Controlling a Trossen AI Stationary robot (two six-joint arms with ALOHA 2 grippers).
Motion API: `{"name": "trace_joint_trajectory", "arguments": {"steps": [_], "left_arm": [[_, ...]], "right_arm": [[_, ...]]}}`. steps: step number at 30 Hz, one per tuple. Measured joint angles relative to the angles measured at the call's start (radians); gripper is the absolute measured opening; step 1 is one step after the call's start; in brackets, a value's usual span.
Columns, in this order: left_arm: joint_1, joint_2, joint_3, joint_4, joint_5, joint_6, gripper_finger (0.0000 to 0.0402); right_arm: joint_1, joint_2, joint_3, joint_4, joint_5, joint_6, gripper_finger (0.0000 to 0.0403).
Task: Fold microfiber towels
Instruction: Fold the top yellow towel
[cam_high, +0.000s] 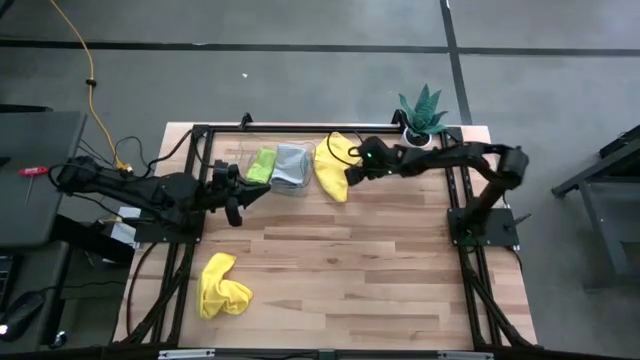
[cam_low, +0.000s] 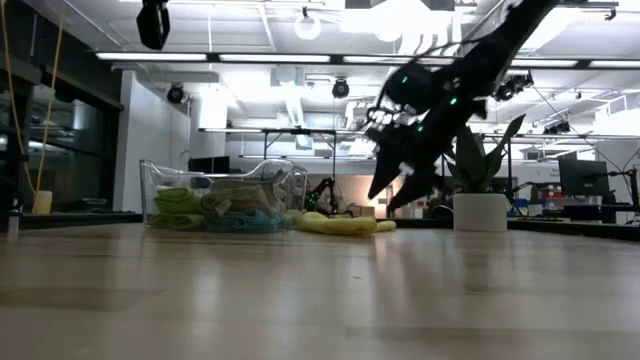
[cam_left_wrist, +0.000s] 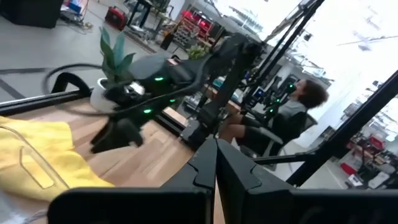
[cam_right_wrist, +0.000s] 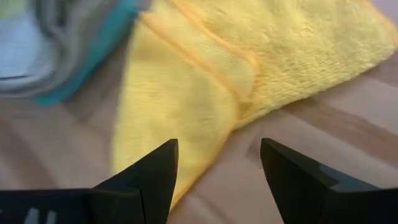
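On the left side of the worktop (cam_high: 350, 270) the left end effector (cam_high: 236, 197) waits with its two fingers pressed fully together and holding nothing; it sits just beside the clear tray (cam_high: 250, 155), and I think it only keeps out of the way. Nearer the front edge on that side lies a crumpled yellow towel (cam_high: 223, 286), well apart from both arms, so it seems not folded yet. Moving to the right, the tray holds a lime green towel (cam_high: 261, 165) and a light grey towel (cam_high: 291, 165), and in the low view a teal-blue one (cam_low: 243, 223) shows at the bottom of the pile; they look stacked neatly, which suggests to me that these are already finished. Just beside the tray lies the second yellow towel (cam_right_wrist: 205, 81), spread flat on the wood and partly doubled over itself, with the tray's clear wall between it and the pile. Above it hangs the right end effector (cam_right_wrist: 219, 163), its fingers standing wide apart with nothing between them, pointed down at the towel's near edge. I judge it is placed so in order to pinch that edge and make the next fold. At the far right corner stands a potted plant (cam_high: 423, 112), not involved.
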Motion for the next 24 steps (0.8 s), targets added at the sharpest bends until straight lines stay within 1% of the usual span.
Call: {"name": "trace_joint_trajectory", "arguments": {"steps": [3,6,9,13,24], "left_arm": [[-0.007,0.001,0.000,0.000,0.000,-0.028,0.0000],[-0.013,0.001,0.000,0.001,0.000,-0.044,0.0000],[-0.021,0.001,0.000,0.001,0.000,-0.052,0.0000],[-0.034,0.001,0.000,0.001,0.000,-0.054,0.0000],[-0.039,0.001,0.000,-0.002,0.004,-0.054,0.0000]], "right_arm": [[-0.019,0.063,0.063,-0.026,0.000,-0.034,0.0222],[-0.019,0.109,0.109,-0.051,0.024,-0.079,0.0222],[-0.013,0.135,0.147,-0.057,0.049,-0.120,0.0222],[-0.013,0.159,0.174,-0.086,0.063,-0.130,0.0215],[-0.013,0.157,0.170,-0.105,0.082,-0.117,0.0133]]}}
